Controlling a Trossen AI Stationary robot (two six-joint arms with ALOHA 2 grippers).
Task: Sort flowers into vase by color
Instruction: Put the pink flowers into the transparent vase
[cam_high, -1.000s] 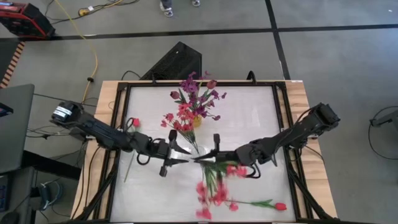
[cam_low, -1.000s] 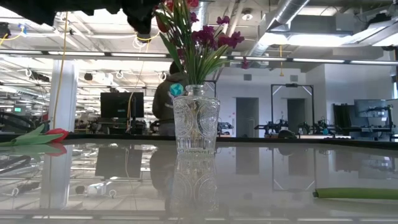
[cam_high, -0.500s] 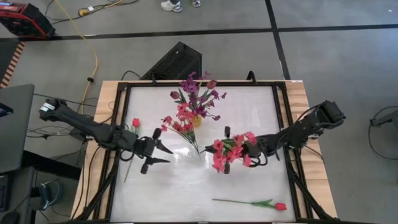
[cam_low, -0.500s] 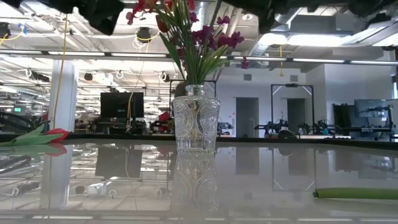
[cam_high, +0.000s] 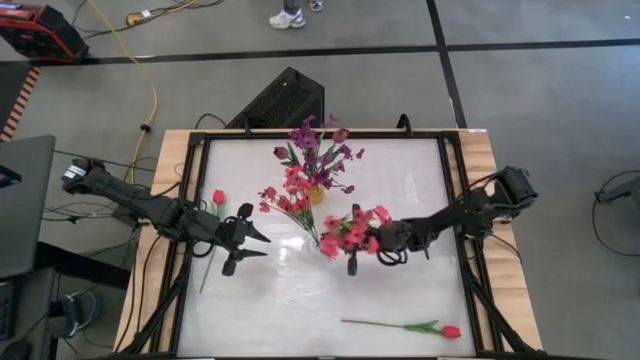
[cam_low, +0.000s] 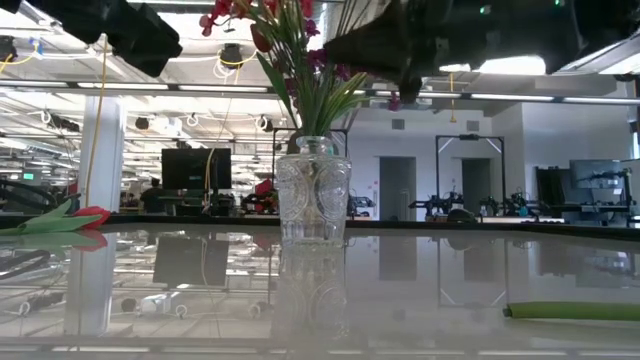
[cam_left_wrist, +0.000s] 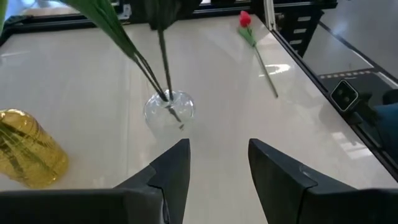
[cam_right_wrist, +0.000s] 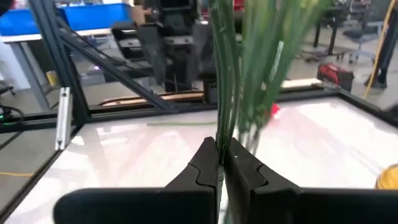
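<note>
A bunch of red-pink flowers (cam_high: 350, 230) was gripped by its stems in the closed right hand (cam_right_wrist: 221, 163), held above the middle of the bench (cam_high: 420, 290) beside the clear vase (cam_low: 313, 192). The left hand (cam_high: 247, 245) was held open and empty toward the left edge. One red tulip (cam_high: 441, 329) was left near the front edge, another (cam_high: 217, 199) by the left edge.

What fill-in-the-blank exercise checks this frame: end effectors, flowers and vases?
1. The right end effector is shut on the ___ blossom spray.
2. The left end effector is open and holds ___.
3. The red tulip lies on the ___.
4. Purple blossoms stand in the ___ vase.

Missing words: red-pink; nothing; table; yellow
</note>
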